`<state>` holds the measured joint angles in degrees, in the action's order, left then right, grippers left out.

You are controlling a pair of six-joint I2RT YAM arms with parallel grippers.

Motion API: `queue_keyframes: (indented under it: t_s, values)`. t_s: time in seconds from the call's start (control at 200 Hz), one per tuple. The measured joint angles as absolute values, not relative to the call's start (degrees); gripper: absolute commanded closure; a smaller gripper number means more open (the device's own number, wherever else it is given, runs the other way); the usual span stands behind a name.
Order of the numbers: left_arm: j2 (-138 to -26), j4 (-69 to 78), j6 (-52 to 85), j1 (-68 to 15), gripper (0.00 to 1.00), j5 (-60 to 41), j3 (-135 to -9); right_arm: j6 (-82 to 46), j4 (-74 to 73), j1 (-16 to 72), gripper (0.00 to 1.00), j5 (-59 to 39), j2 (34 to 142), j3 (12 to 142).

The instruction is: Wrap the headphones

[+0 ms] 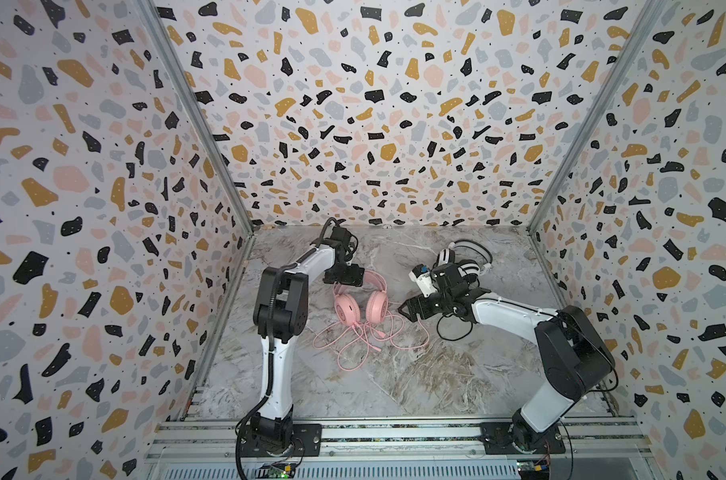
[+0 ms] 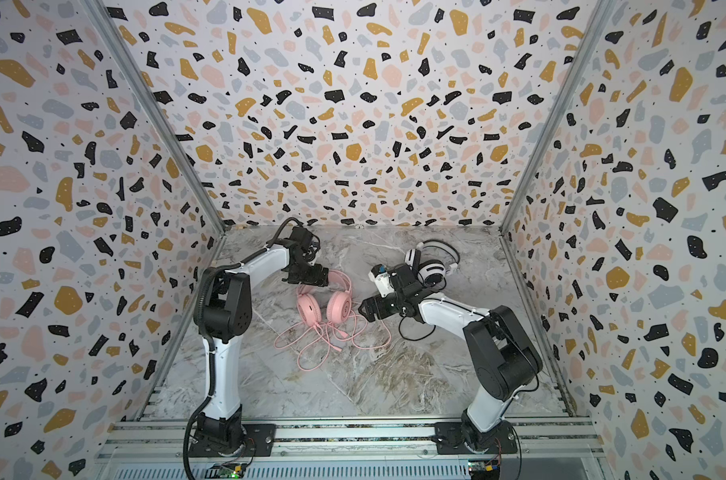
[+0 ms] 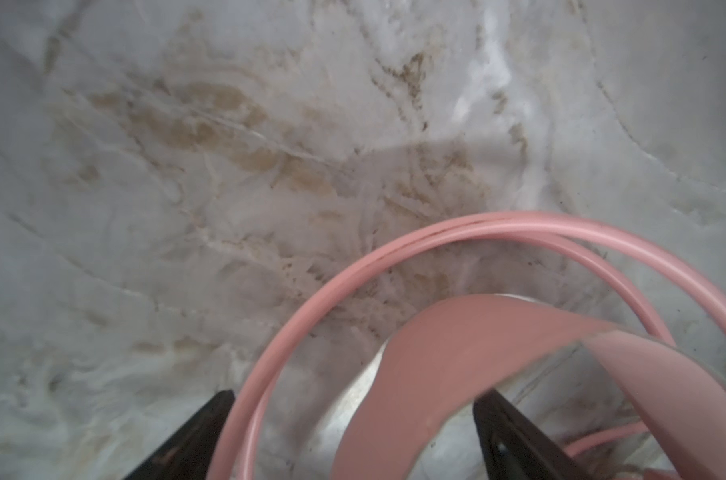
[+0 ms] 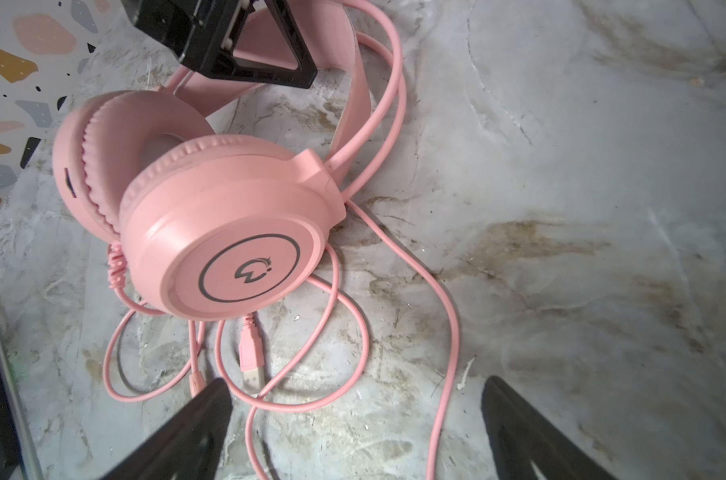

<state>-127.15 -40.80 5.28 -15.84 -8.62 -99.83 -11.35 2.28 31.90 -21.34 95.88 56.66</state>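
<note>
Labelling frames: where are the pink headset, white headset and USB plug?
pink headset [image 4: 244,266]: right wrist view, ear cup's outer face.
white headset [image 2: 432,270]: in a top view, striped ear cup.
USB plug [image 4: 249,353]: right wrist view, pink housing.

Robot lab booth: terrazzo-print walls [image 1: 373,104], marble tabletop [image 1: 394,374], aluminium rail [image 1: 394,434].

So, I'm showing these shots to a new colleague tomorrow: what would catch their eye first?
The pink headphones sit in the middle of the marble table, their cord sprawled in loose loops toward the front. The left gripper straddles their headband with jaws open, and the open right gripper points at one earcup. A white and black headset lies behind the right arm, near the back.
</note>
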Motion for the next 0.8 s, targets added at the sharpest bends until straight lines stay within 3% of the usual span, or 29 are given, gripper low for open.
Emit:
queue_keyframes:
  t_s: [0.145, 0.425, 0.801]
  values:
    - [-127.9, -40.9, 5.1, -15.8, 0.22, -8.6, -100.3, -11.2, 2.3, 31.9, 0.04, -20.9, 95.9, 56.6]
    - [-127.9, -40.5, 4.9, -15.8, 0.6, -7.2, -100.0, -11.3, 2.1, 32.0, 0.04, -20.5, 95.9, 56.3]
    - [-116.8, -33.3, 7.9, -9.3, 0.73, -16.1, -88.5, -12.4, 1.7, 32.1, 0.04, -20.6, 95.9, 56.2]
